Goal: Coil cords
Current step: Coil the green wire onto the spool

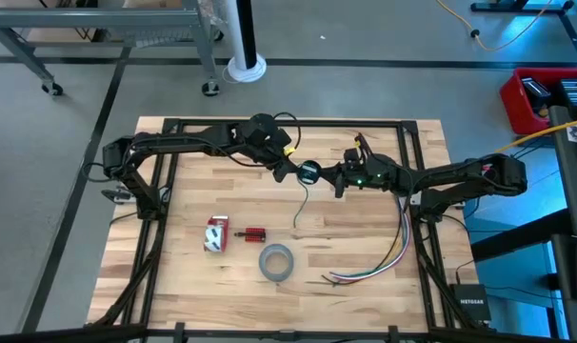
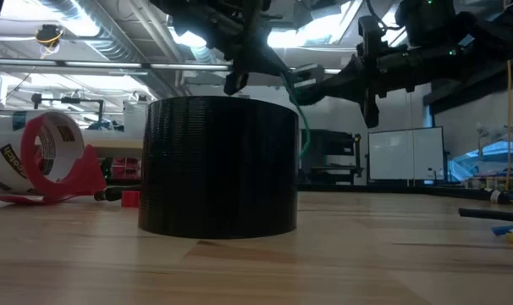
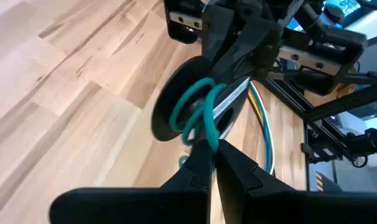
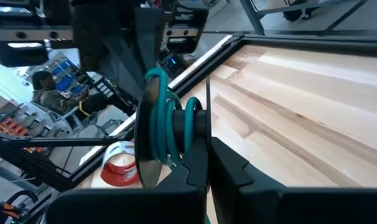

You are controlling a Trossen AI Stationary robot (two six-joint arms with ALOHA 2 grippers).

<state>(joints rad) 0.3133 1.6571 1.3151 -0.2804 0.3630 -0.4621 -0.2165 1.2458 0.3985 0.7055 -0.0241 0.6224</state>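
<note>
We see the wooden table (image 1: pixel 355 219) with both arms meeting above its middle, far half. The left gripper (image 1: pixel 290 171) and right gripper (image 1: pixel 338 178) face each other with the cord's small round disc bundle (image 1: pixel 309 172) between them, held up off the table. In the left wrist view the left gripper's fingers (image 3: pixel 198 163) look pressed together on a teal-looking loop of the cord (image 3: pixel 201 109) just in front of the disc; in the right wrist view the right gripper's fingers (image 4: pixel 195 163) look together at the hub of the disc (image 4: pixel 150 134), with several turns of cord (image 4: pixel 176 127) wound on it. A loose tail of the cord (image 1: pixel 299 208) hangs from the disc down to the table. Well apart, on the near half: a grey tape roll (image 1: pixel 276 261), a red-and-white tape dispenser (image 1: pixel 215 234), a small red piece (image 1: pixel 254 233), and multicoloured wires (image 1: pixel 388 252) along the right side. We judge the cord light, thin and floppy, springy enough to unwind if released, so it needs steady tension. The best hold looks to be on the disc hub with one gripper and on the free cord close to the disc with the other; the slack tail could snag or slip.
</note>
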